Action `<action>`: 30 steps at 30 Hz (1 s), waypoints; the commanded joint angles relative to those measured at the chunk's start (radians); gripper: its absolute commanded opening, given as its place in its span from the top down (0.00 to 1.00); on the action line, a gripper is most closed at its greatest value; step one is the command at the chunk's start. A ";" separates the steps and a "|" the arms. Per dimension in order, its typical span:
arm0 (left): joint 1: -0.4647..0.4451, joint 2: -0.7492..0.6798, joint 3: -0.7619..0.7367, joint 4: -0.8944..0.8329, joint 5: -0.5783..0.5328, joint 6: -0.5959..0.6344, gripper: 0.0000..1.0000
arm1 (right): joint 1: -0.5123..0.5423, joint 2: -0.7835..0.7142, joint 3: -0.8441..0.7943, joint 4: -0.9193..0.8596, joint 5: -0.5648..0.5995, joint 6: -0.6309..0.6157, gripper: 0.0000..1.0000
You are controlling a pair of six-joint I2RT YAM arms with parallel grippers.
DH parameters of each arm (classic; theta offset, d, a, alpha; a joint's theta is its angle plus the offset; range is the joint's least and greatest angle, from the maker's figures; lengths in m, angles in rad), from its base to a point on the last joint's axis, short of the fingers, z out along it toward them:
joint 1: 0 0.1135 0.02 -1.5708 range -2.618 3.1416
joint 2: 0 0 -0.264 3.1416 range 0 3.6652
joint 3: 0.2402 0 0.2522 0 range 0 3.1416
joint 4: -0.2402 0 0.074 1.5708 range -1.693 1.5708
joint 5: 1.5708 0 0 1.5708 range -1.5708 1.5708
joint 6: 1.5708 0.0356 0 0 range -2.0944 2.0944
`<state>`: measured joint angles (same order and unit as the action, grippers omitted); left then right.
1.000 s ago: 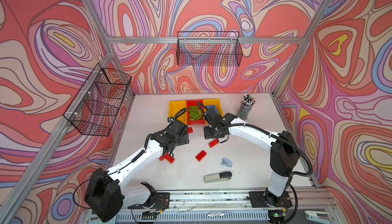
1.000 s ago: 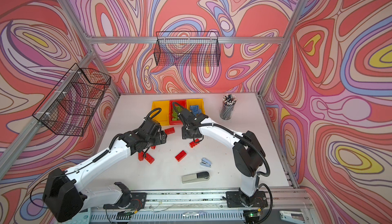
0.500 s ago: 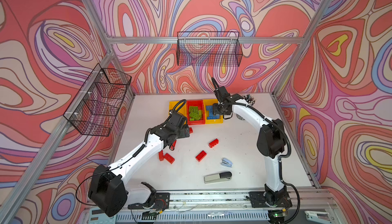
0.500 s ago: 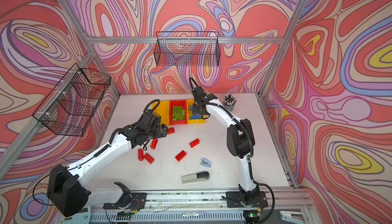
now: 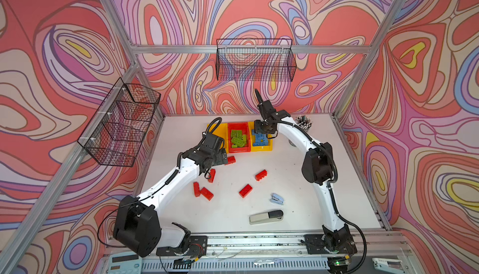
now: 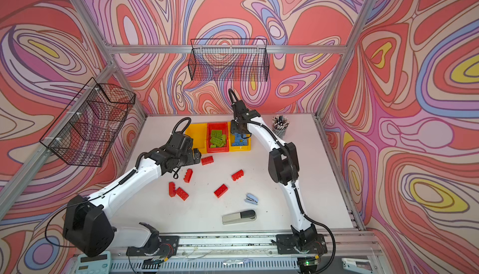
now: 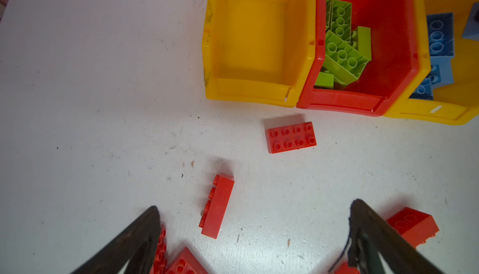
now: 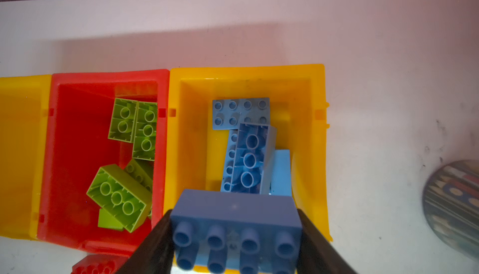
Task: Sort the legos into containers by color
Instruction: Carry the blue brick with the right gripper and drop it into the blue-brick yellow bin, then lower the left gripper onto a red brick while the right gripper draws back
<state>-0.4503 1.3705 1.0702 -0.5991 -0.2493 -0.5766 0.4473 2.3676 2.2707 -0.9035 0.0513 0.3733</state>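
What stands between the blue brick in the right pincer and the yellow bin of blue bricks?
Nothing visible. The right pincer holds the blue brick above the open yellow bin; only other blue bricks lie inside, below it.

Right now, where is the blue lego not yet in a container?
Right wrist view: the blue lego is held in the right gripper above the right-end yellow container with the other blue legos.

The left arm (image 5: 171,184) and the right arm (image 5: 295,132) both wear glossy white shells over their long links and bulky matte black housings at the joints, black cables (image 5: 335,167) run alongside them, and the left gripper (image 7: 255,205) ends in flat, tapering black fingers (image 7: 134,239).
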 commanded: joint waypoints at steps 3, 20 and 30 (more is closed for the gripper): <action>0.010 0.001 0.004 -0.048 0.009 -0.020 0.00 | -0.019 0.029 0.033 -0.023 -0.021 -0.015 0.38; 0.011 -0.166 -0.227 -0.064 0.043 -0.192 0.00 | -0.019 -0.238 -0.259 0.056 -0.093 0.009 0.03; 0.037 0.041 -0.159 -0.061 0.073 -0.121 0.00 | 0.022 -0.475 -0.605 0.099 -0.152 0.057 0.02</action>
<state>-0.4297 1.3514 0.8658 -0.6437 -0.1898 -0.7292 0.4492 1.9221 1.7218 -0.8177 -0.0727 0.4065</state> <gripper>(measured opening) 0.999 0.982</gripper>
